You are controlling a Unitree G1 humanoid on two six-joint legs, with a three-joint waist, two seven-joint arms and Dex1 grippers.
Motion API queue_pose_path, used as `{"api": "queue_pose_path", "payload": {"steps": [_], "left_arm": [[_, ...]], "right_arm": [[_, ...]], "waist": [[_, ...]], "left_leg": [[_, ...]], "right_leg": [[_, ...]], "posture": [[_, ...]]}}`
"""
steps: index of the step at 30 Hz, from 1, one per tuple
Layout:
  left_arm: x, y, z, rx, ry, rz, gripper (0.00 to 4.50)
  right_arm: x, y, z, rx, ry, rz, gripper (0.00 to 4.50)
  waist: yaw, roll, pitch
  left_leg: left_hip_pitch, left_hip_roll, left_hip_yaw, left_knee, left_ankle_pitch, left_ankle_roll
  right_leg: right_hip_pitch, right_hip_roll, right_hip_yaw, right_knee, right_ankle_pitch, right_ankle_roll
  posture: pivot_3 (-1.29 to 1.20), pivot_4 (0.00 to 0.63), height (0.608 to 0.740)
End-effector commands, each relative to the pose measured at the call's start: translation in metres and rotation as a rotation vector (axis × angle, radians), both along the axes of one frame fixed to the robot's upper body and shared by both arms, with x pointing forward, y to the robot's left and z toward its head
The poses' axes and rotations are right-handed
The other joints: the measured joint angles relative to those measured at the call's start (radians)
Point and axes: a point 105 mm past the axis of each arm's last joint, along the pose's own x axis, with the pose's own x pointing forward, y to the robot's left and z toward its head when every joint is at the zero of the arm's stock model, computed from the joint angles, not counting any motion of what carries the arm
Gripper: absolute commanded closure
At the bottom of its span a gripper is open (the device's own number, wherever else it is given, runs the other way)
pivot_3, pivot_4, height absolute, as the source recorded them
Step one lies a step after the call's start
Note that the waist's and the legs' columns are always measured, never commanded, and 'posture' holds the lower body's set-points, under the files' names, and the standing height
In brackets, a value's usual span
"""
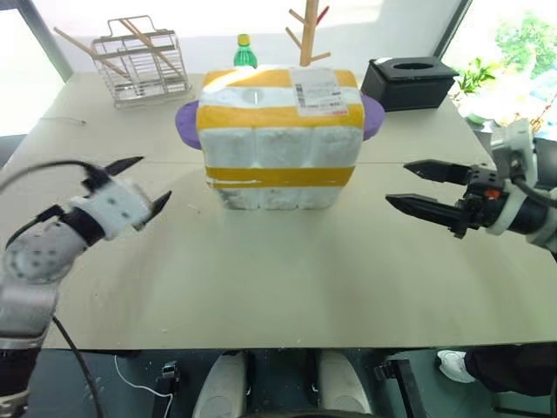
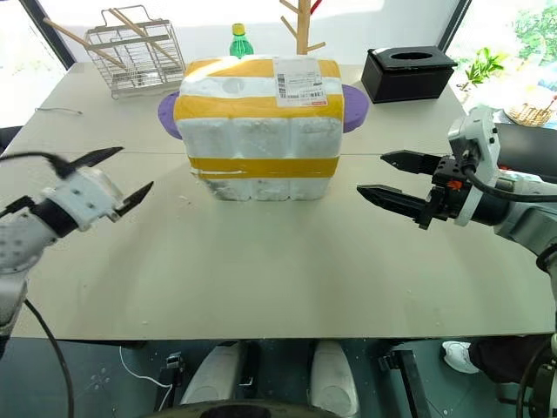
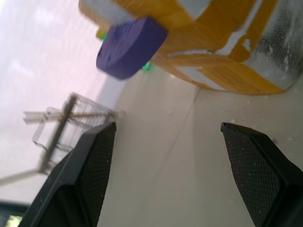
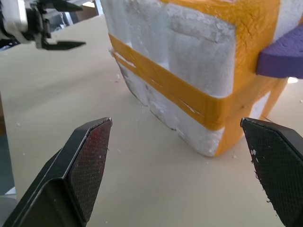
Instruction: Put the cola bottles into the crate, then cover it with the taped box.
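centre of frame, upper half: big white styrofoam taped box [image 1: 278, 139] with yellow tape bands sits mouth-down on table [image 1: 278, 261], looks already covering crate. left gripper [image 1: 137, 185] and right gripper [image 1: 416, 186] flank it, fingers apart, holding nothing, prob just let go.

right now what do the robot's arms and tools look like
Each tool has two tapered black fingers with pointed tips; their inner pads are finely cross-hatched. The left tool sits on a white wrist block and a grey arm, with a black cable looping alongside. The right tool mounts on a black body with a small orange mark, behind it a pale grey housing.
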Motion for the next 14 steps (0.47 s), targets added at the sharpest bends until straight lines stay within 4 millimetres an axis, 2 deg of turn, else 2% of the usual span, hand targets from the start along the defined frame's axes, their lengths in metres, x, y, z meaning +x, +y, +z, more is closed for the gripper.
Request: {"api": "queue_pose_path", "payload": {"steps": [1,6,9,14], "left_arm": [[-0.021,0.007,0.026,-0.367,0.272,-0.166,0.81],[-0.025,0.022,0.045,-0.439,0.399,-0.207,0.81],[-0.031,0.02,0.056,-0.47,0.439,-0.267,0.81],[-0.029,0.019,0.051,-0.409,0.479,-0.237,0.81]], "right_arm": [[0.003,0.001,0.012,0.0,-0.053,0.015,0.0],[0.009,0.006,0.014,-0.003,-0.058,0.045,0.0],[0.011,0.008,0.013,-0.006,-0.056,0.057,0.0],[0.011,0.013,0.015,-0.009,-0.058,0.084,0.0]], "waist": [[-0.008,0.0,0.0],[-0.012,0.003,0.001],[-0.011,0.003,0.001],[-0.011,0.003,0.001]], "left_leg": [[0.0,0.0,0.0,0.0,0.0,0.0],[0.001,-0.001,0.0,0.0,0.0,0.0],[0.001,0.0,0.0,0.0,0.0,0.0],[0.001,0.0,0.0,0.0,0.0,0.0]], "right_leg": [[0.0,0.001,0.0,0.0,0.0,0.0],[0.0,0.003,0.0,0.002,0.0,0.0],[0.0,0.003,0.0,0.002,0.0,0.0],[0.0,0.003,0.0,0.002,0.0,0.0]], "posture": [[0.0,0.15,0.74],[0.0,0.15,0.74],[0.0,0.15,0.74],[0.0,0.15,0.74]]}}
